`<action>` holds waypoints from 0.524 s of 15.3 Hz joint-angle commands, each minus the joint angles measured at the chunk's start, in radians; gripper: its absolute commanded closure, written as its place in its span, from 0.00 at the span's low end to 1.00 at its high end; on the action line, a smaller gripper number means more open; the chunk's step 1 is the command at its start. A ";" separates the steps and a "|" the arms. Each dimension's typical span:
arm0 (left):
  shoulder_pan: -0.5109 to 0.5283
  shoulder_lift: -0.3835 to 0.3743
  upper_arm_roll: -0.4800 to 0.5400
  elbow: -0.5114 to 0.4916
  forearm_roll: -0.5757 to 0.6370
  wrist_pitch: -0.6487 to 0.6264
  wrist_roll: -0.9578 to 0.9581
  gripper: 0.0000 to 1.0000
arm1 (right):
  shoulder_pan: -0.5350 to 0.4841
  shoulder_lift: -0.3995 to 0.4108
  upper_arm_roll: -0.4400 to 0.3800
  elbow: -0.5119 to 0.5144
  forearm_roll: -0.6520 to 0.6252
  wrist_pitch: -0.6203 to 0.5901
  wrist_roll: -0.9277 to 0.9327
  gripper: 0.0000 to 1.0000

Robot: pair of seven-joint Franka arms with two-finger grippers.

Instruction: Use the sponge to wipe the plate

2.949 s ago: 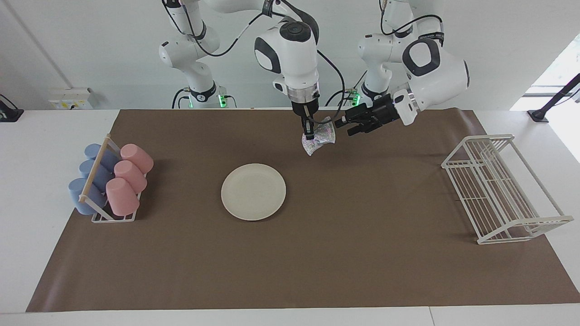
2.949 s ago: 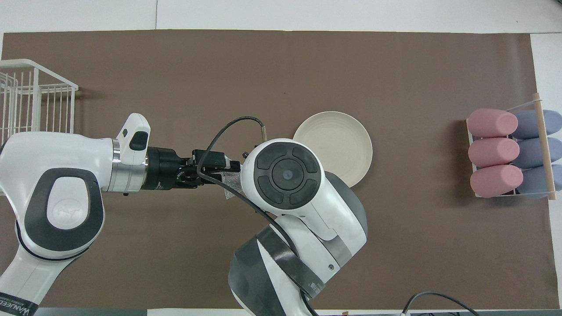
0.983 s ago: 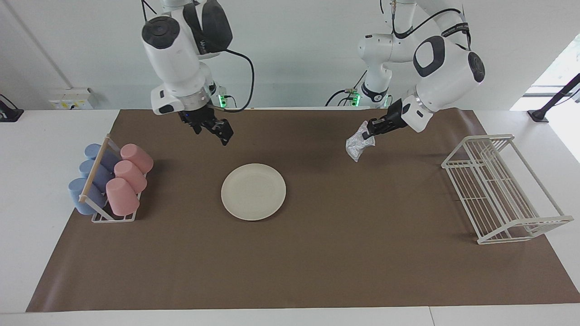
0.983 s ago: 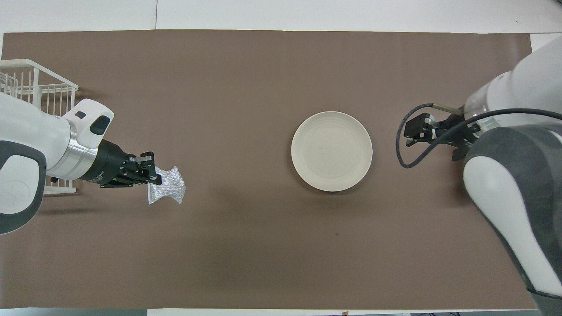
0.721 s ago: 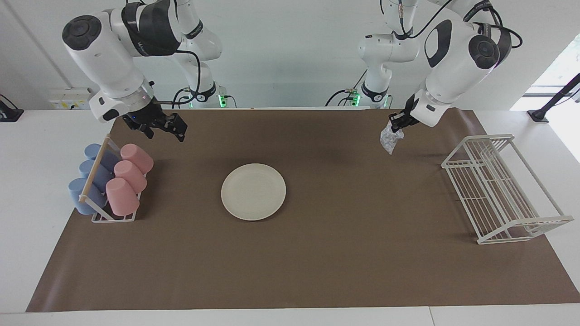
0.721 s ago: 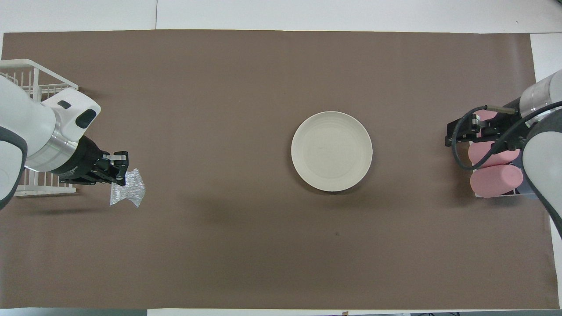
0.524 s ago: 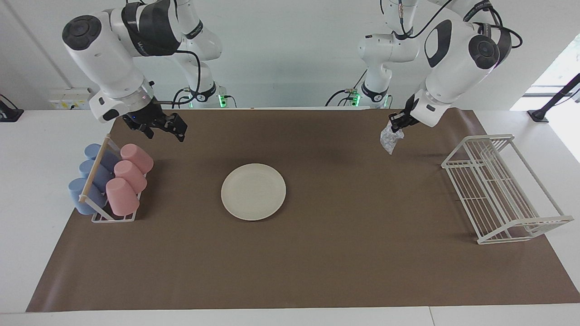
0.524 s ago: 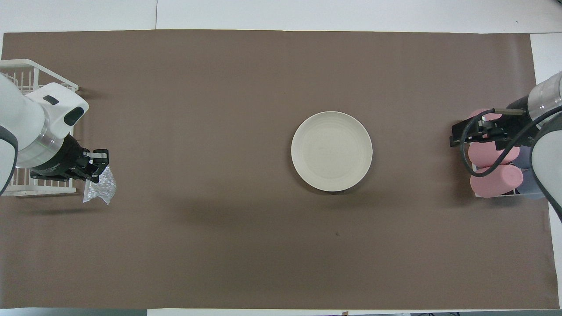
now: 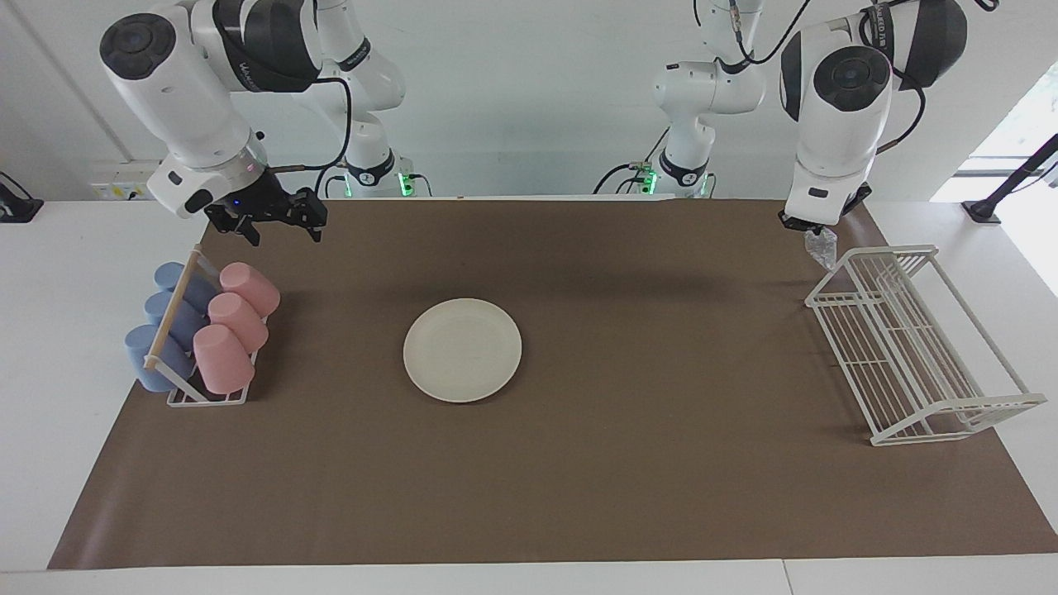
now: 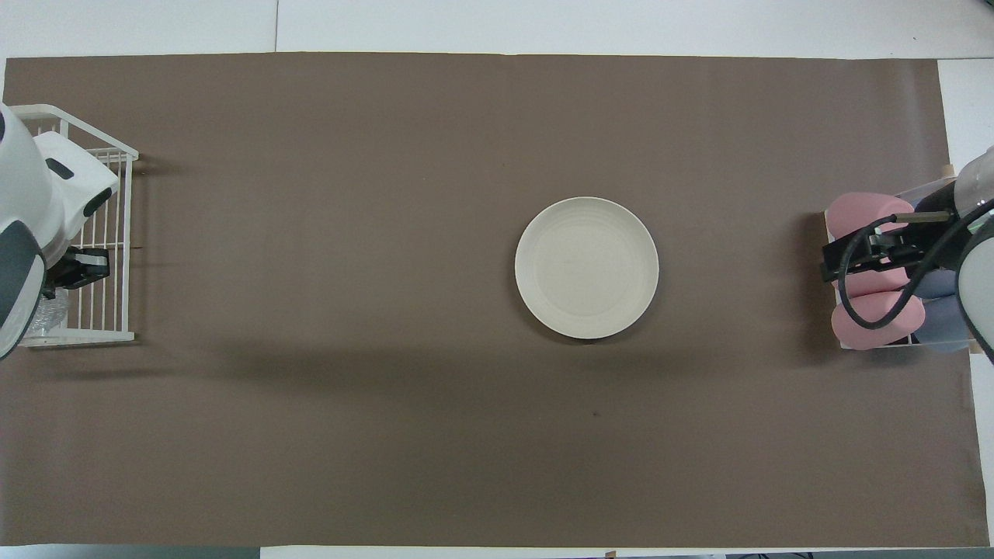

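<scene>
The cream-white plate (image 9: pixel 462 349) lies flat on the brown mat in the middle of the table; it also shows in the overhead view (image 10: pixel 586 268). My left gripper (image 9: pixel 808 226) is shut on the silvery sponge (image 9: pixel 822 248) and holds it in the air over the end of the white wire rack nearest the robots, well away from the plate. In the overhead view the left gripper (image 10: pixel 81 268) and the sponge (image 10: pixel 40 317) are over the rack. My right gripper (image 9: pixel 279 223) is open and empty in the air over the cup rack; it also shows in the overhead view (image 10: pixel 842 268).
A white wire rack (image 9: pixel 909 347) stands at the left arm's end of the table. A cup rack (image 9: pixel 198 330) with pink and blue cups lying in it stands at the right arm's end. The brown mat (image 9: pixel 579 463) covers the table.
My left gripper has carried the sponge farther from the plate, to over the wire rack. My right gripper has moved a long way, to over the cup rack.
</scene>
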 commanded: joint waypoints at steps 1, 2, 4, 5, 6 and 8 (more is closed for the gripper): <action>-0.028 0.065 0.006 0.010 0.165 0.043 0.006 1.00 | 0.005 -0.015 -0.002 0.044 -0.015 -0.015 0.014 0.00; -0.023 0.090 0.006 0.007 0.211 0.076 0.008 1.00 | 0.005 -0.029 0.001 0.055 -0.012 -0.014 0.002 0.00; -0.011 0.112 0.008 -0.044 0.307 0.148 0.057 1.00 | 0.022 -0.049 0.005 0.020 -0.003 -0.014 -0.024 0.00; 0.005 0.113 0.008 -0.071 0.366 0.193 0.083 1.00 | 0.042 -0.049 0.004 0.020 -0.004 -0.011 -0.009 0.00; 0.029 0.115 0.008 -0.086 0.383 0.217 0.083 1.00 | 0.042 -0.047 0.002 0.021 -0.009 0.023 0.005 0.00; 0.054 0.128 0.009 -0.092 0.394 0.236 0.083 1.00 | 0.042 -0.041 -0.002 0.027 -0.003 0.055 0.011 0.00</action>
